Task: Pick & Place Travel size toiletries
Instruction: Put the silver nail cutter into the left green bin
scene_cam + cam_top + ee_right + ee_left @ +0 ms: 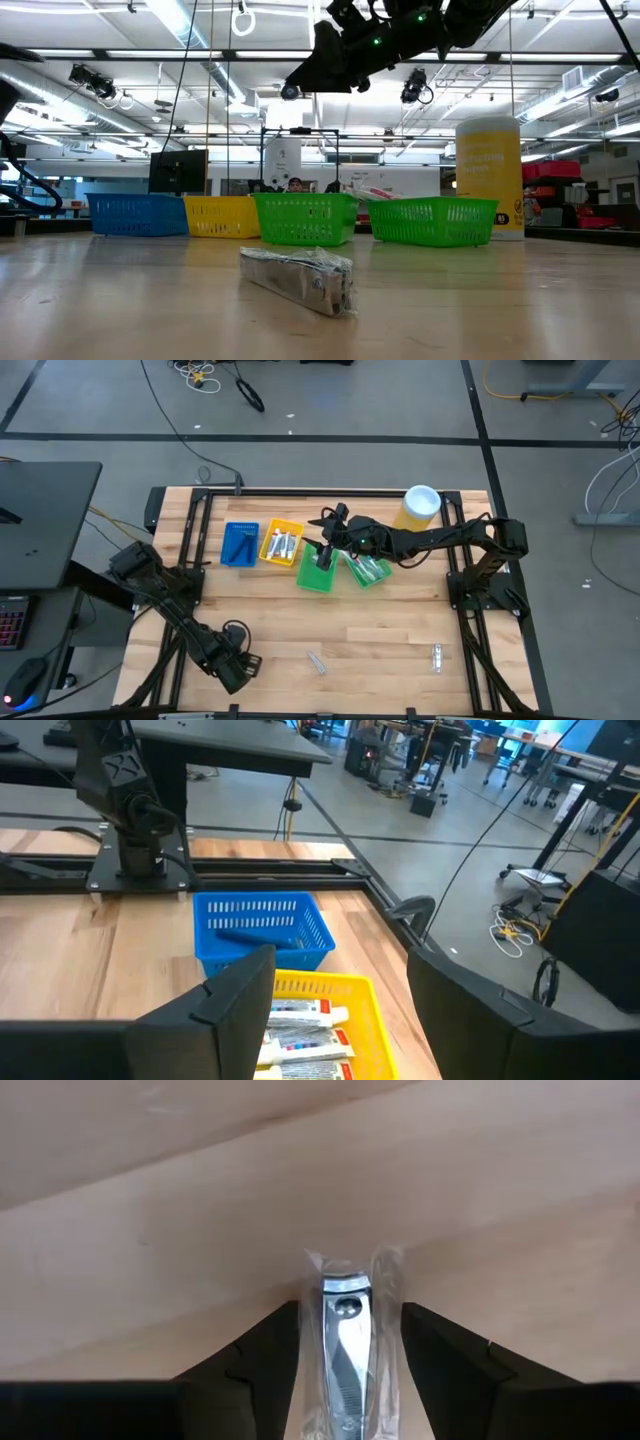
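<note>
My left gripper [350,1310] is at the table's near left [243,663], part open around a clear-wrapped silvery nail clipper [345,1335]. My right gripper [340,970] hangs open and empty above the left green bin [316,572]; it shows in the high view [325,548] and at the top of the low view [335,55]. Its wrist view faces the blue bin [262,928], which holds a dark razor, and the yellow bin [305,1020], which holds white toothpaste tubes. One silvery packet [316,662] [300,280] lies flat on the near table, and another [437,656] lies to its right. My left gripper has the wrapped nail clipper between its two fingers, which are not yet closed on the wrapper's long sides [312,1335]. The fingers lie along the packet, and its far end [345,1270] sticks out past the fingertips. The tabletop is close behind it; whether the packet rests there I cannot tell.
Blue [240,544], yellow [281,543] and two green bins [368,568] stand in a row at the table's far middle. The tall yellow canister with a white lid [420,505] stands behind them on the right. Bare wood lies between the bins and the near edge.
</note>
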Controlling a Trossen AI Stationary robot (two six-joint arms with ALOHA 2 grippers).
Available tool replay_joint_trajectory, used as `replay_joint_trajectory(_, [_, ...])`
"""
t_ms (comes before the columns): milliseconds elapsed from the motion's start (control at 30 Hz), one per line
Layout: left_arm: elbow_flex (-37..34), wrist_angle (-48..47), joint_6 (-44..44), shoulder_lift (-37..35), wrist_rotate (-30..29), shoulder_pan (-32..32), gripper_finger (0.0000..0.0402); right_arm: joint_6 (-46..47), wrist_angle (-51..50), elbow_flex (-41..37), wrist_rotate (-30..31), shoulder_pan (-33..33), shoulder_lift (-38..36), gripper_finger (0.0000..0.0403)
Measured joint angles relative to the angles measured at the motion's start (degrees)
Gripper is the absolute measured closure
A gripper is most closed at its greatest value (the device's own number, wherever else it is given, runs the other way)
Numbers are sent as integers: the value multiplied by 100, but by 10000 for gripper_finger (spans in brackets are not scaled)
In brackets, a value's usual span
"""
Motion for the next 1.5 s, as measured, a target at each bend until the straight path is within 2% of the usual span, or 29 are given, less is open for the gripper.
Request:
replay_joint_trajectory(67, [-1, 8, 138, -2, -40, 37, 217, 0, 4, 0, 0, -11, 0, 164])
replay_joint_trajectory(333, [-9, -29, 321, 12, 467, 193, 225, 0, 24, 0, 0, -20, 0, 164])
replay_joint_trajectory(433, [-17, -70, 441, 15, 466, 214, 256, -2, 22, 0, 0, -20, 0, 164])
replay_joint_trajectory(600, [-16, -189, 527, 15, 498, 256, 334, -2, 22, 0, 2, -20, 0, 164])
replay_joint_trajectory(967, [-22, -278, 620, -105, 129, 342, 337, -2, 25, 0, 2, -20, 0, 164])
replay_joint_trajectory(1167, [196, -1269, 1332, -597, -1339, 765, 337, -2, 31, 0, 2, -15, 0, 164])
replay_joint_trajectory(1267, [355, -1655, 2225, -874, -1722, 1122, 337, -2, -10, 0, 7, 0, 0, 164])
replay_joint_trajectory(1400, [512, -1706, 3656, -1162, -2553, 1835, 337, -2, -225, 0, 7, 49, -15, 164])
replay_joint_trajectory(1500, [643, -1666, 4921, -1194, -2749, 2416, 337, -4, -609, 0, 36, 108, -63, 164])
